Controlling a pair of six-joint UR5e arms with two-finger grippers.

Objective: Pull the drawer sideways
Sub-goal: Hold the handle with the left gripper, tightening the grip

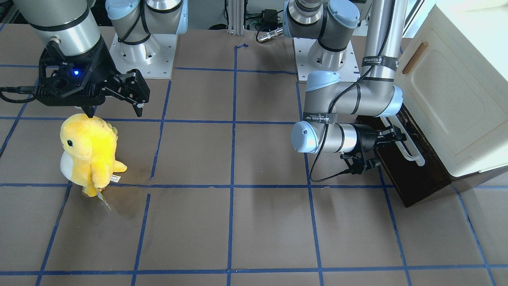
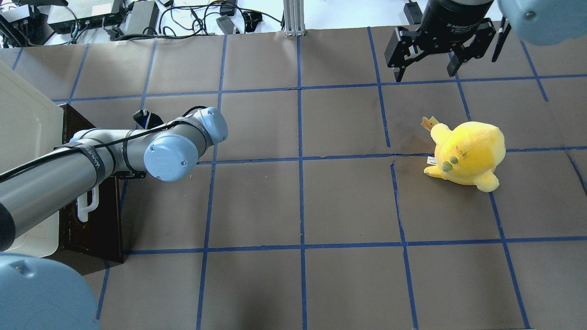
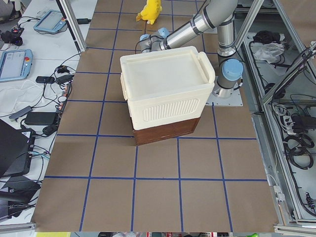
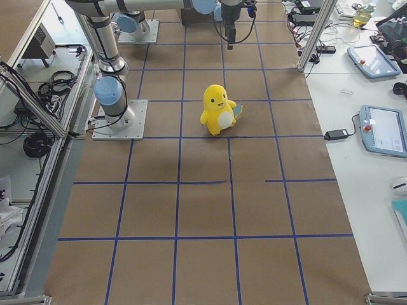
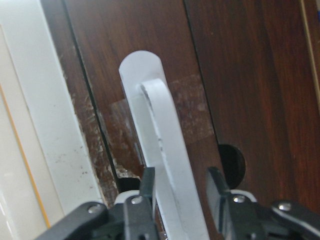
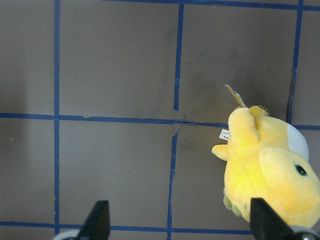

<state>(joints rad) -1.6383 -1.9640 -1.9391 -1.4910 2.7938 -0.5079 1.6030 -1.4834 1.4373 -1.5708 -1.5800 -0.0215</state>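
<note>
Over at 9 o'clock on the surface (image 2: 298, 206), the drawer (image 2: 98, 229) sat beneath the cream cabinet (image 2: 23, 137). Its dark front faced the middle and looked shut, or close to it. And the left arm (image 2: 114, 151) was right on it! The forearm reached in from 8 o'clock with the elbow jutting toward the centre. The wrist was folded back and lying level, so the left tool (image 5: 181, 175) pointed flat into the wood. That made sense: a sideways pull wants a sideways approach.

The wrist view told the story. The fingers (image 5: 147, 185) straddled the white bar handle (image 5: 160, 140) near its middle, one against the bar and the other with daylight beside it. So the tool was released, not clenched, set around the handle but grasping nothing yet. My read was the grasp step, with the pull not begun. The squeeze had to come first, then a straight draw toward 3 o'clock, or the bar could slip free.

Across at 3 o'clock, a yellow plush toy (image 2: 467, 153) stood well apart from the drawer, with no part in this job. Beyond it at 1 o'clock, the right tool (image 2: 425, 73) hung pointing down, spread wide and holding nothing. I'd judge it was parked there to keep out of the way.
</note>
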